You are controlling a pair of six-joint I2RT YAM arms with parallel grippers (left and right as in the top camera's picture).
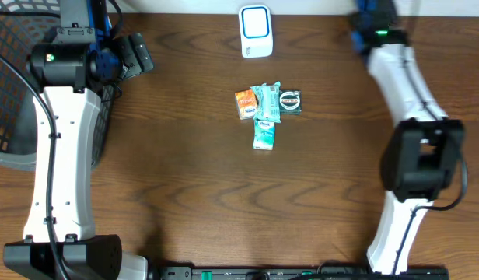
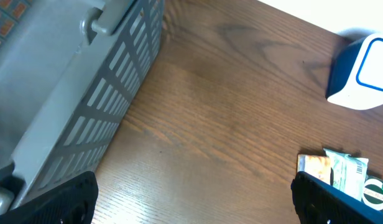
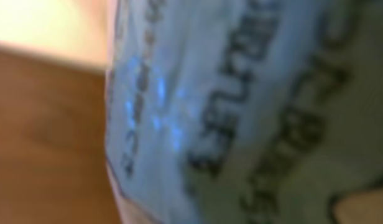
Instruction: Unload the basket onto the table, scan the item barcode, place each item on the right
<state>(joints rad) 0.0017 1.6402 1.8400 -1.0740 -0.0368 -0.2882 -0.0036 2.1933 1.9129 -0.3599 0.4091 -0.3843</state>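
Note:
A pale blue and green packet (image 3: 241,112) with dark lettering fills the right wrist view, blurred and very close; the right gripper's fingers are hidden behind it, shut on it. The right arm (image 1: 395,70) reaches to the table's far edge at top right, its gripper cut off by the frame. The white and blue scanner (image 1: 255,31) stands at the far middle, also seen as the scanner (image 2: 362,71) in the left wrist view. My left gripper (image 2: 194,205) hangs open over bare wood beside the basket, holding nothing.
A grey mesh basket (image 1: 10,78) stands at the far left, its wall (image 2: 110,99) close to the left gripper. A small pile of packets (image 1: 267,105) lies mid-table: an orange one, teal ones and a dark round-labelled one.

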